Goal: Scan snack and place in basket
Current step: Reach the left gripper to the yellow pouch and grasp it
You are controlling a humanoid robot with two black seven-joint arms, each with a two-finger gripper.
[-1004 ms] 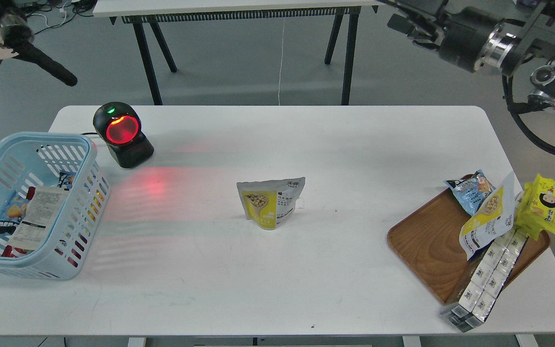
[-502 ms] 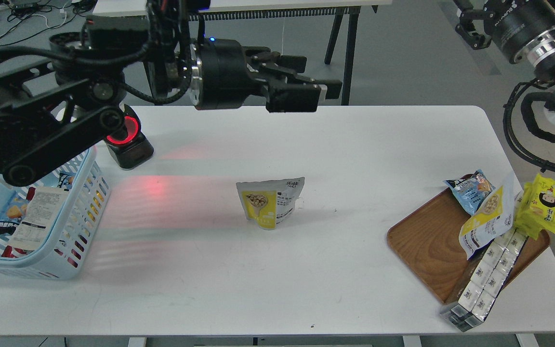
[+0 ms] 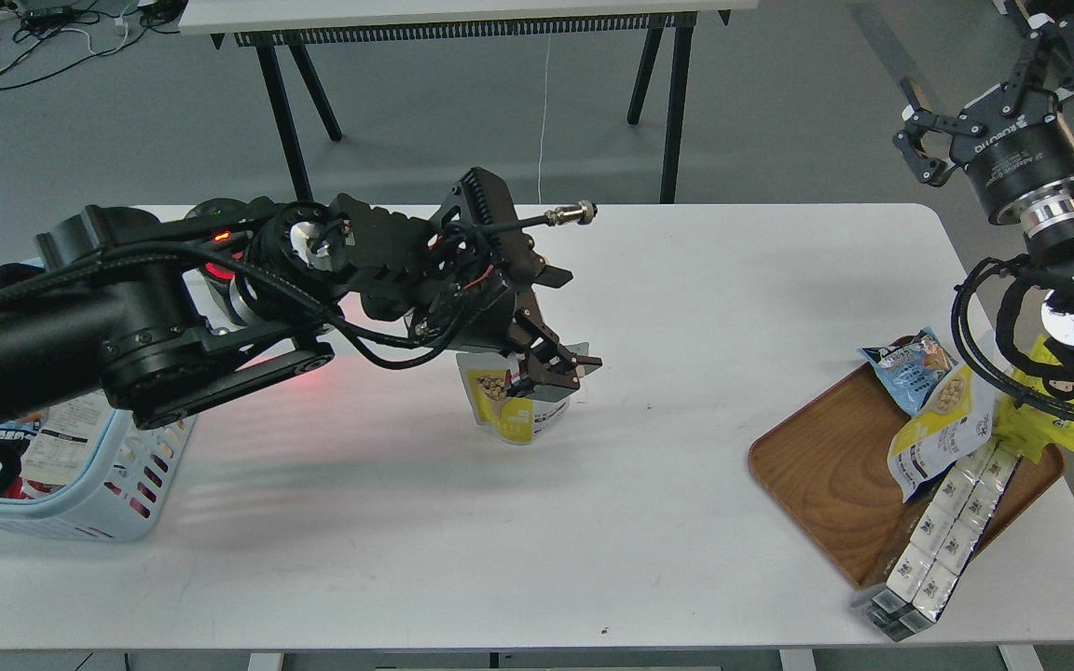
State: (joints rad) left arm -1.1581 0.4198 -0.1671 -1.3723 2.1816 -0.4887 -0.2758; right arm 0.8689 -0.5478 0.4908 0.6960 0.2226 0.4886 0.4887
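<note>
Snack (image 3: 511,417) stands upright mid-desk (image 3: 537,540). Left pincer (image 3: 551,371) sits at its top edge, fingers straddling the pouch; whether it has clamped, cannot tell. Right pincer (image 3: 1003,65) gapes empty, held beyond the table's far right corner.

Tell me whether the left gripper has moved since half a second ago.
Yes. The left gripper has come down from above the table's far edge to the snack.

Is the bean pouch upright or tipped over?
Upright: the bean pouch stands on its base on the white table, with the left claw at its top edge.
</note>
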